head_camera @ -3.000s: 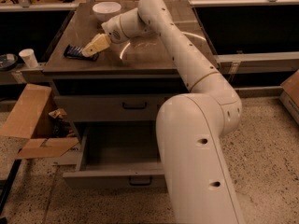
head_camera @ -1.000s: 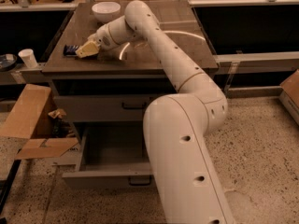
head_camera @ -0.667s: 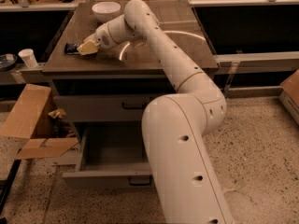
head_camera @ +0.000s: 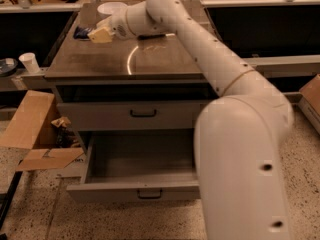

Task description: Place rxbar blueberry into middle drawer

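Observation:
The rxbar blueberry [head_camera: 80, 32] is a small dark blue bar held above the back left of the cabinet top [head_camera: 150, 59]. My gripper [head_camera: 100, 35] reaches over that top and grips the bar's right end, partly covering it. The middle drawer [head_camera: 140, 160] is pulled open below, its grey tray interior bare, with a low front panel and a small dark handle [head_camera: 149, 194]. My arm's white body fills the lower right and hides the drawer's right side.
A white bowl [head_camera: 111, 8] stands behind the gripper. The upper drawer [head_camera: 143, 115] is shut. A paper cup [head_camera: 29, 62] stands on a ledge to the left. An open cardboard box [head_camera: 35, 131] lies on the floor left of the drawer. Another box [head_camera: 312, 96] is at far right.
The gripper has closed on the blue bar and lifted it slightly. The arm's body now stands further right.

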`<state>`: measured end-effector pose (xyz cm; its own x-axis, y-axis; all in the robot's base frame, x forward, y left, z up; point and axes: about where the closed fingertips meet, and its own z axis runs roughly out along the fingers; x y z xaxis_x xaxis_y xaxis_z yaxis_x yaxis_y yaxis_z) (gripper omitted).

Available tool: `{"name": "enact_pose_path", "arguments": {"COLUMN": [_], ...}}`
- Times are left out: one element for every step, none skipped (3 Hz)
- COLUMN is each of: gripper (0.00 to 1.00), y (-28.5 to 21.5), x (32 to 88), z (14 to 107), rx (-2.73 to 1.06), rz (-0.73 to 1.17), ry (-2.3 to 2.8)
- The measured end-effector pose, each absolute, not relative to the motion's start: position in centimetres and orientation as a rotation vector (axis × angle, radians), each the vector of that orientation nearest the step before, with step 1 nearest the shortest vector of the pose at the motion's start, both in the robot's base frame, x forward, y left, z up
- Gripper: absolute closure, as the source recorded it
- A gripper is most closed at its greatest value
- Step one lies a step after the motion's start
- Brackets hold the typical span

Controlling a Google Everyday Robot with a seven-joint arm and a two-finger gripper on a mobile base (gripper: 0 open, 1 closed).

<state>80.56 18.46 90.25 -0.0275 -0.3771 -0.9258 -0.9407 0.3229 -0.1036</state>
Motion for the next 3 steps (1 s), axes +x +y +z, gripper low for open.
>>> {"name": "enact_pose_path", "arguments": {"gripper": [1.00, 1.00, 1.00], "y": [17.5, 17.6, 18.5], "x": [75.5, 75.5, 73.2], "z": [90.0, 90.0, 89.9], "rx": [-1.232, -1.232, -1.331], "rz": [0.751, 0.750, 0.753], "ry": [1.574, 1.573, 1.552]}}
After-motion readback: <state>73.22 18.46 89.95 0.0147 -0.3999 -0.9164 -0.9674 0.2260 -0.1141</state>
